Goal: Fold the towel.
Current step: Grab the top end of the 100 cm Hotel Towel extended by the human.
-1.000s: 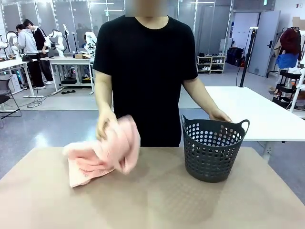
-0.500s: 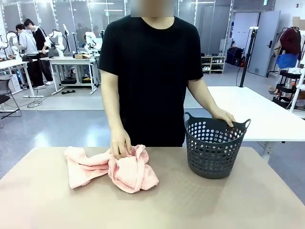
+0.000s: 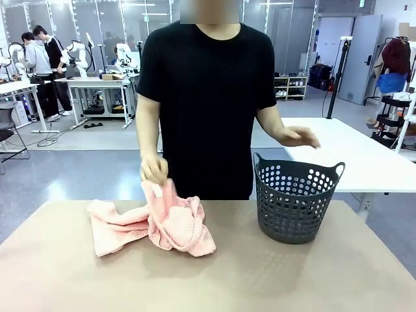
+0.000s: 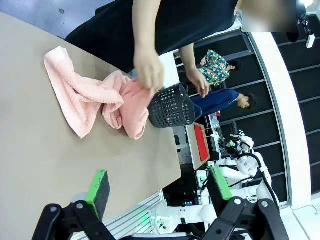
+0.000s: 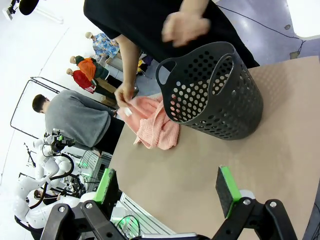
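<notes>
A: What takes up most of the scene?

B: A tan worktop [image 3: 260,279], with a person [image 3: 208,97] in a black T-shirt standing at its far edge.

A: Where is the towel?

B: The pink towel [image 3: 123,227] lies crumpled on the worktop, left of centre in the front view, with one bunched part lifted. To its right a dark basket [image 3: 296,201] with round holes stands upright, near the towel but not touching it.

A: And the person's hands?

B: One hand [image 3: 154,170] pinches the towel's raised part. The other hand [image 3: 299,136] hovers above the basket's rim, apart from it.

A: The pincers?

B: The left pincer [image 4: 157,186] and the right pincer [image 5: 165,187] both gape wide, with nothing between their green pads. Both are well apart from the towel.
</notes>
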Action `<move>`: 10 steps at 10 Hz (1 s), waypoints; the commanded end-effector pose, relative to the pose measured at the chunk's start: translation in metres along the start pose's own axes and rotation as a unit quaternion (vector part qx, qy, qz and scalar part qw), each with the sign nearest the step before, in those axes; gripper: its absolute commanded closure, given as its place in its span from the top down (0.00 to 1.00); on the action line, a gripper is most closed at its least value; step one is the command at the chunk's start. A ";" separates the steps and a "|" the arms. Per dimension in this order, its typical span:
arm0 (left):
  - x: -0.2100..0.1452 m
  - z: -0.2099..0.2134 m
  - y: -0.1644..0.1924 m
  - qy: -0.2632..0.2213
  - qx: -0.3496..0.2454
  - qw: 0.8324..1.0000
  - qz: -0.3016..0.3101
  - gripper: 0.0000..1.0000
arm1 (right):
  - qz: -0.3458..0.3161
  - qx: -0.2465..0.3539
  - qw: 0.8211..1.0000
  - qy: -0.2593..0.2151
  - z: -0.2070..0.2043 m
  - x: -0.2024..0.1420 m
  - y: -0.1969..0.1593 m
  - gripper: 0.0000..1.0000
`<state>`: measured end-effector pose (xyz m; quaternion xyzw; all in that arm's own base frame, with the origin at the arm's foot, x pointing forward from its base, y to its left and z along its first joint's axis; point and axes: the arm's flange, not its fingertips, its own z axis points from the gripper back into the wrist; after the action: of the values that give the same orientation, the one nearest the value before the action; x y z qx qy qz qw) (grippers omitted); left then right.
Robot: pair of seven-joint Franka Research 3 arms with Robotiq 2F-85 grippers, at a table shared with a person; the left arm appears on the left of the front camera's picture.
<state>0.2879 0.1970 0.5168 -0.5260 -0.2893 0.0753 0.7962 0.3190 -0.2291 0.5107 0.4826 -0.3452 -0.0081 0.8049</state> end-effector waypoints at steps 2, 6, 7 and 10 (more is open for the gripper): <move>0.004 0.000 0.000 -0.002 -0.011 1.000 -0.010 1.00 | 0.011 0.006 1.000 -0.005 0.001 0.002 -0.001 1.00; 0.004 0.000 0.000 -0.002 -0.011 1.000 -0.010 1.00 | 0.011 0.006 1.000 -0.005 0.001 0.002 -0.001 1.00; 0.004 0.000 0.000 -0.002 -0.011 1.000 -0.010 1.00 | 0.011 0.006 1.000 -0.005 0.001 0.002 -0.001 1.00; 0.004 0.000 0.000 -0.002 -0.011 1.000 -0.010 1.00 | 0.011 0.006 1.000 -0.005 0.001 0.002 -0.001 1.00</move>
<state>0.2879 0.1970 0.5168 -0.5259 -0.2893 0.0753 0.7963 0.3190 -0.2291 0.5107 0.4825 -0.3452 -0.0081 0.8049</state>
